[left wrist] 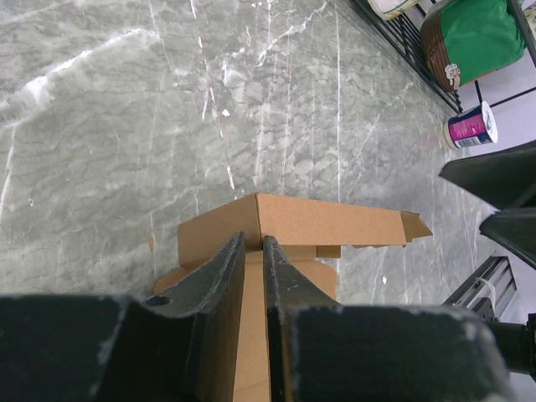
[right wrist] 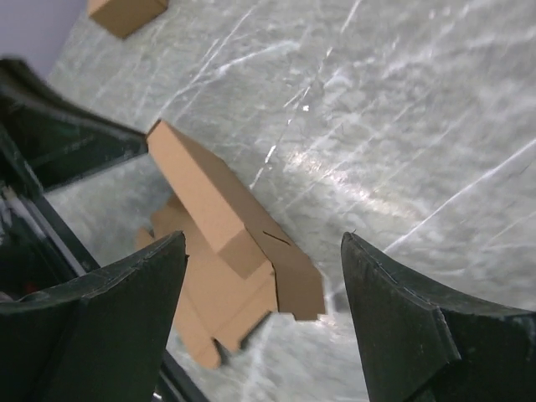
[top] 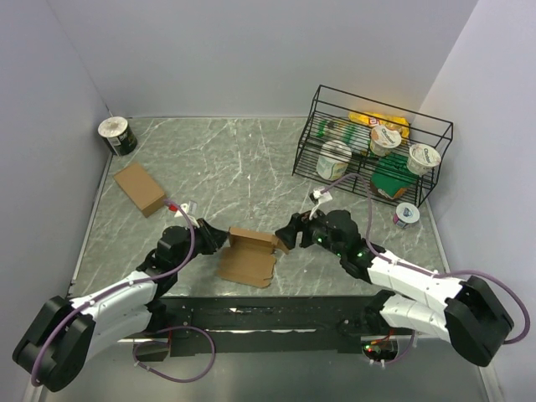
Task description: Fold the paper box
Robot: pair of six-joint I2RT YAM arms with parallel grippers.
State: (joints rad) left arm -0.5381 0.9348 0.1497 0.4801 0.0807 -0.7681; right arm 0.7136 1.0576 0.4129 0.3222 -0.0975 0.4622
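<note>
The brown paper box [top: 249, 255] lies partly folded at the near middle of the table, its back wall raised and its flat lid panel toward me. My left gripper [top: 219, 239] is shut on the box's left corner; in the left wrist view the fingertips [left wrist: 253, 243] pinch the edge of the raised wall of the box [left wrist: 327, 219]. My right gripper [top: 289, 233] is open at the box's right end. In the right wrist view it [right wrist: 264, 251] straddles the end flap of the box [right wrist: 209, 201] without touching it.
A second, closed brown box [top: 141, 188] lies at the left. A round tin [top: 117, 136] stands in the far left corner. A black wire rack [top: 373, 142] with cups and packets stands at the far right, and a small cup [top: 406, 214] sits in front of it.
</note>
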